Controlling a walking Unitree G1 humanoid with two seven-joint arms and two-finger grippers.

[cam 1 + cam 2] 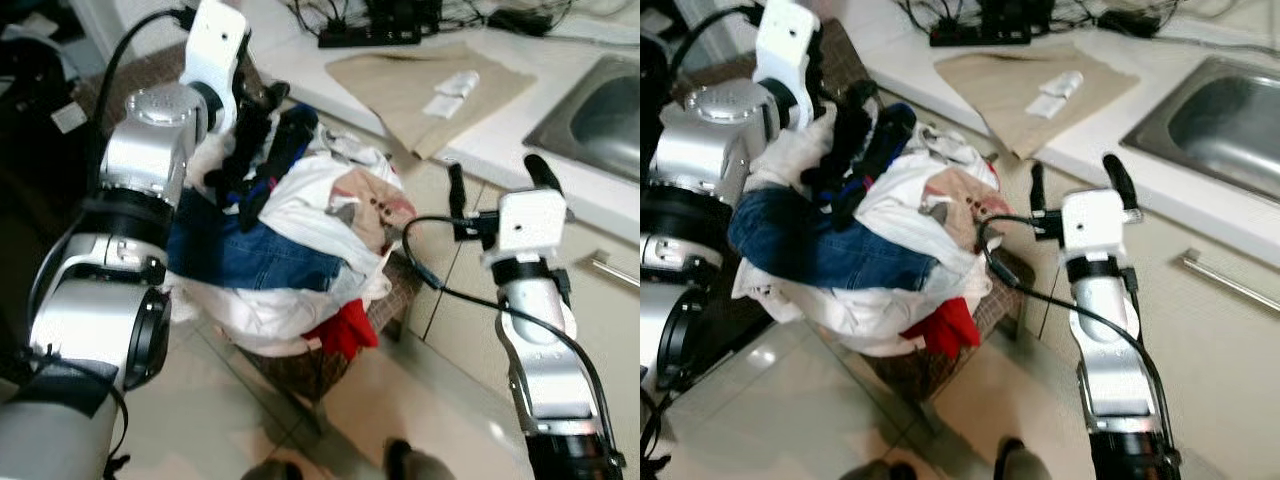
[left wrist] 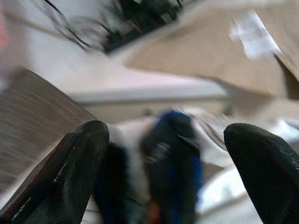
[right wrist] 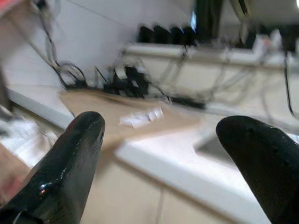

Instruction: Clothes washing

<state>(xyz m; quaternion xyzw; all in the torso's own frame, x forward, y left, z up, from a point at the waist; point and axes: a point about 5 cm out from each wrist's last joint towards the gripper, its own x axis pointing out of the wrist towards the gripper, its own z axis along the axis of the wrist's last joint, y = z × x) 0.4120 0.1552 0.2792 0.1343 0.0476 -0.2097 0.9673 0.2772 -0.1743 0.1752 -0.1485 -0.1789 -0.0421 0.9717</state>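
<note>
**Heaped laundry on a chair beside the kitchen counter**

A pale counter [image 1: 300, 75] runs across the upper part of the head views, its front edge slanting down toward the right. Cream cabinet fronts [image 1: 470, 290] drop below it, with a metal handle [image 1: 612, 268] at the far right. A steel sink [image 1: 1220, 125] is set into the counter at upper right. A flat brown cloth lies on the counter at top centre, a small white wrapper [image 1: 452, 92] resting on it, and a black power strip [image 1: 370, 37] with cables sits behind it at the top edge. No writing can be read anywhere.

The laundry pile [image 1: 300, 225] fills the centre-left: white garments, blue jeans [image 1: 255, 255], something red [image 1: 345, 325] low down and dark pieces on top. It overflows a brown chair standing on glossy pale floor tiles [image 1: 200, 410], close against the cabinets. Open floor lies in the lower centre.

The left gripper [image 1: 262, 120] is at the top of the pile, fingers spread among the dark clothes, pinching nothing that can be made out. The right gripper [image 1: 495, 180] hovers right of the pile in front of the counter edge, fingers spread and empty.
</note>
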